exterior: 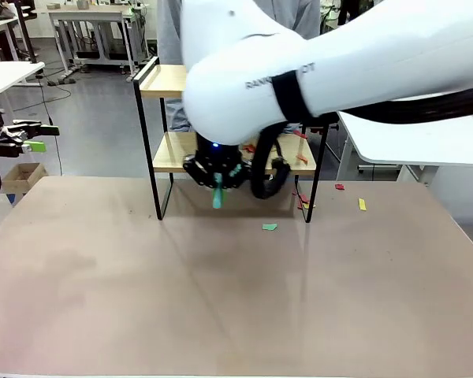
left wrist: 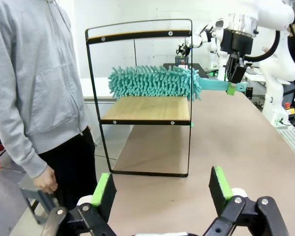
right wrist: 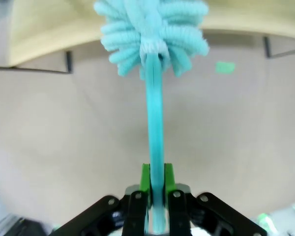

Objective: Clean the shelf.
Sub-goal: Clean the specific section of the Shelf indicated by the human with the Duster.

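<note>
Robot arm holds a duster (left wrist: pixel 155 82) inside the shelf (left wrist: pixel 147 110) at the far end of the table (exterior: pixel 221 299).
The right gripper (right wrist: pixel 156 177) pinches the teal handle, fluffy head between the two boards; the left gripper (left wrist: pixel 162 189) hangs apart, fingers wide and empty, near a person (left wrist: pixel 34 73).

The front view looks from the robot's side across the tan table (exterior: pixel 236 299) at the shelf (exterior: pixel 162 79) by the far edge; the right arm (exterior: pixel 339 55) bulks close before the lens. The left wrist view sits low at the table's left side, over the left gripper (left wrist: pixel 162 189), facing the shelf side-on from well apart, a person (left wrist: pixel 34 73) at picture left. The right wrist view looks closely along the teal duster (right wrist: pixel 155 29) clamped in the right gripper (right wrist: pixel 156 174), toward the shelf's lower board. All three share shelf, table and duster
</note>
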Robot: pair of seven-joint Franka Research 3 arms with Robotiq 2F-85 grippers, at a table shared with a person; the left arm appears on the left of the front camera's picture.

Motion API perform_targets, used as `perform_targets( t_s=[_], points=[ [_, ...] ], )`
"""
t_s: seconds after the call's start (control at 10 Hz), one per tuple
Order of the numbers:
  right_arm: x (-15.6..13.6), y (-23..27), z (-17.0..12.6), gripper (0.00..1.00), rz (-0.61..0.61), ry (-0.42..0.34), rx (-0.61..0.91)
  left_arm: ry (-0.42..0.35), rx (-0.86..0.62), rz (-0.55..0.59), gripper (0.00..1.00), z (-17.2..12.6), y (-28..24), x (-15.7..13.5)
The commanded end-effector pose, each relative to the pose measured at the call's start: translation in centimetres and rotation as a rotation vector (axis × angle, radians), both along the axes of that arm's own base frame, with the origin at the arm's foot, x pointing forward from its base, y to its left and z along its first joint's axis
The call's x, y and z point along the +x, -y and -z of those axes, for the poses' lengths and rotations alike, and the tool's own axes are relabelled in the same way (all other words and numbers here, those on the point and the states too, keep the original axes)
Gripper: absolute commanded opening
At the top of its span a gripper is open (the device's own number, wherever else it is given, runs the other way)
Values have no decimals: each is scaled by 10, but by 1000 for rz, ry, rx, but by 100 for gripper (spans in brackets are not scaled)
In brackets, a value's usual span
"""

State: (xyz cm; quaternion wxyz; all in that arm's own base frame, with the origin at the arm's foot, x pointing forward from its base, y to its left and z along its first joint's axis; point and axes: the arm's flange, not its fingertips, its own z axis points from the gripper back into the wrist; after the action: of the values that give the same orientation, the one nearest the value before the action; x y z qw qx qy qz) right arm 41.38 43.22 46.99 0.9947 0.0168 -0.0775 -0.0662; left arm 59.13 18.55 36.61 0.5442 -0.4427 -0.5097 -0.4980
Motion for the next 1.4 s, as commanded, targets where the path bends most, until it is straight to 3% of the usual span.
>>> perform_targets(
  t_s=[0.0,0.4,0.7,0.9,1.0,1.3],
  points=[
    [-17,58,7,13,35,-17,50,4,-1,2,100,-2,1,-1],
    [-23,127,-1,13,118,24,83,4,-1,2,100,-2,1,-1],
    [-19,171,5,13,176,-4,61,4,-1,2,100,-2,1,-1],
    [-29,178,-1,13,186,67,42,4,-1,2,100,-2,1,-1],
    [-15,168,3,13,184,12,30,4,-1,2,100,-2,1,-1],
    [-20,167,1,13,177,27,27,4,-1,2,100,-2,1,-1]
  ],
)
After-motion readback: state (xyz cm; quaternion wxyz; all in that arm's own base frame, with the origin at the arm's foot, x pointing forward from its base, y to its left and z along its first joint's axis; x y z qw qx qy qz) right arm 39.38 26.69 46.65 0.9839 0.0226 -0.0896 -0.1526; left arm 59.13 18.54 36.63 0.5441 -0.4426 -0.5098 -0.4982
